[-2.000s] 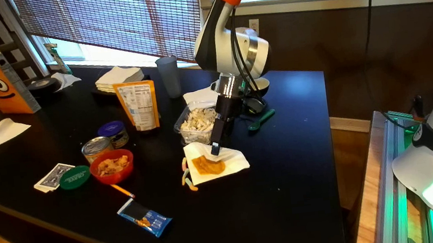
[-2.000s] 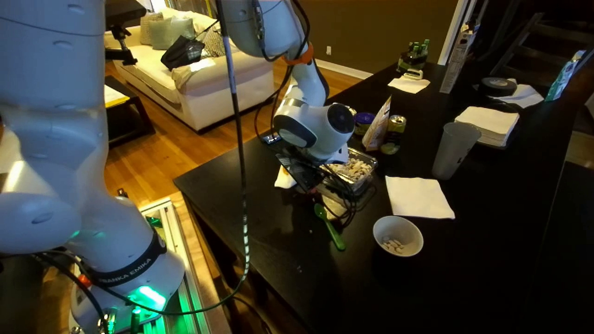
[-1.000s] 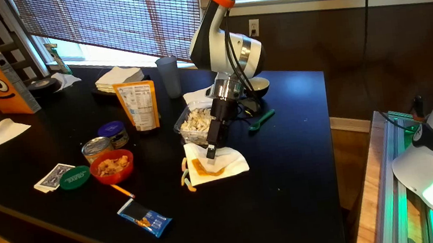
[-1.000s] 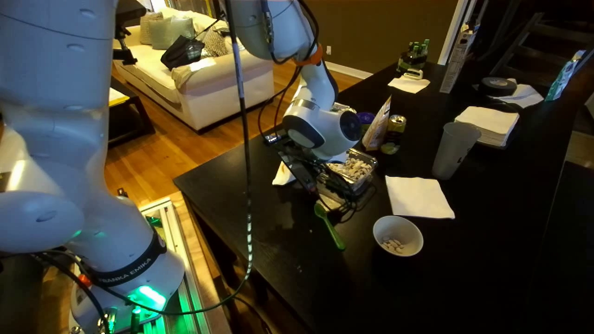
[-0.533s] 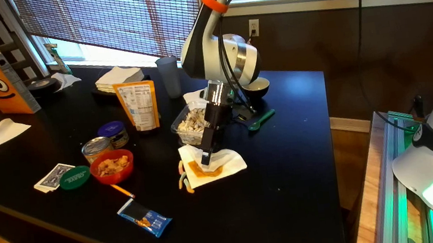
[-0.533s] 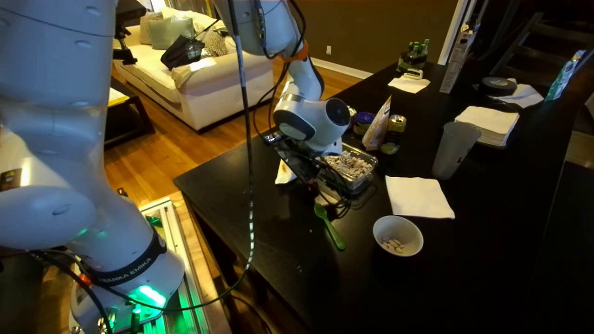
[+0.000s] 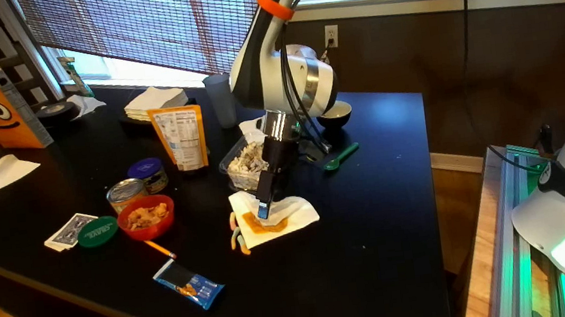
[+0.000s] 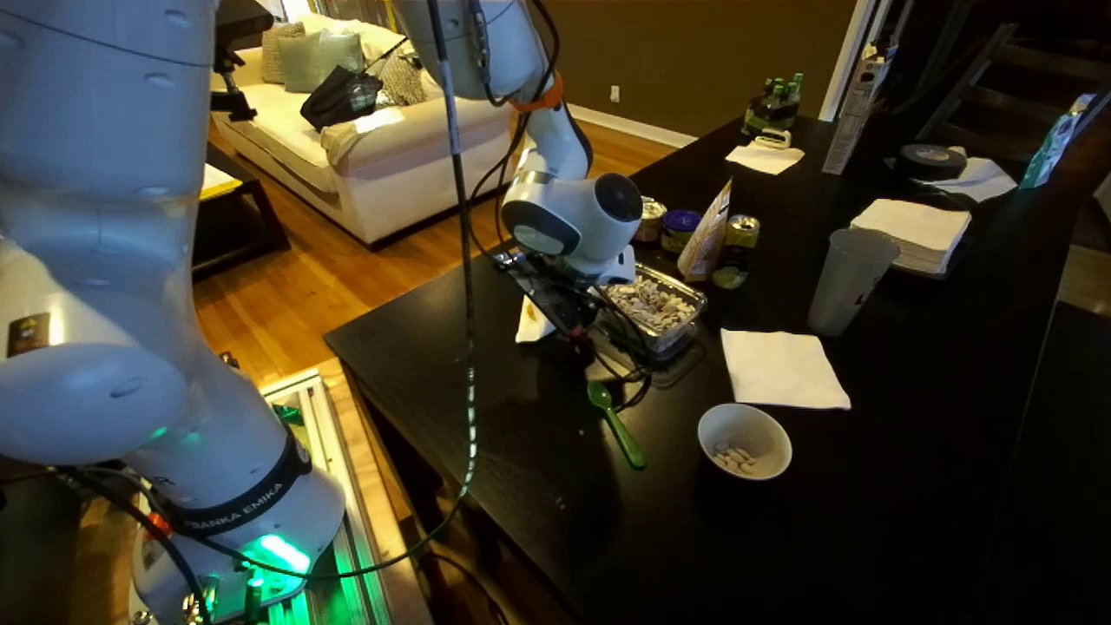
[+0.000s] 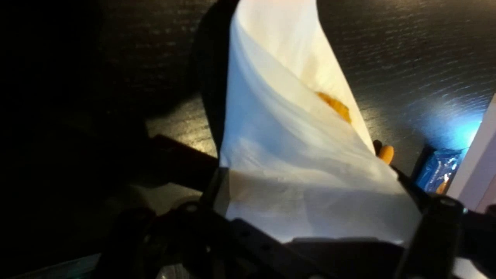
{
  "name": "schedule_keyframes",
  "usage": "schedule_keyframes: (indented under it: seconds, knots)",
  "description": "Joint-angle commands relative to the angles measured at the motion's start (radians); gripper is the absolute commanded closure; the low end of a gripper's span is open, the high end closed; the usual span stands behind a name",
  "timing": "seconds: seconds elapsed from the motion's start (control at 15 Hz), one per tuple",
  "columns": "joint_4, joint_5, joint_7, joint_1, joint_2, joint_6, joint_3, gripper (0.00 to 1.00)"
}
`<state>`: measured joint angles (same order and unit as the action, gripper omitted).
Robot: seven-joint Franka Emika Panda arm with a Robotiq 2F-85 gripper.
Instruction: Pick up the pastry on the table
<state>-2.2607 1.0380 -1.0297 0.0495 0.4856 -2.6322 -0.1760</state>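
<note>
I had the gripper [image 9: 316, 190] low over the white paper napkin [image 7: 298, 217], its jaws spread wide and holding nothing, with the sheet filling the gap between the fingers in the wrist view. Whether either finger touched the paper I couldn't tell; that view was too dark and soft down there. The pastry [image 7: 272, 228] lay on the napkin, on the black table [image 7: 364, 271], partly covered by a folded-up flap, and from the wrist I saw only a golden sliver beyond the fold. Curved candy-like pieces [image 7: 243, 245] sat along one edge of the napkin, and a clear box of pale pieces [image 7: 243, 180] stood just beyond it. In both exterior views I had the green spoon [image 8: 618, 425] and the small bowl [image 8: 751, 424], each apart from the napkin. A blue packet [image 7: 190, 285] and a red bowl of brown bits [image 7: 152, 234] were well away from the gripper.
</note>
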Motion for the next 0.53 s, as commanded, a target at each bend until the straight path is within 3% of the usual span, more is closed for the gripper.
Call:
schedule_keyframes:
  seconds: [0.0,0.47]
  knots:
    - [-0.028,-0.033,0.061,0.025,-0.033,-0.057,0.001,0.00]
    - [-0.086,-0.066,0.087,0.091,-0.096,-0.135,0.005,0.00]
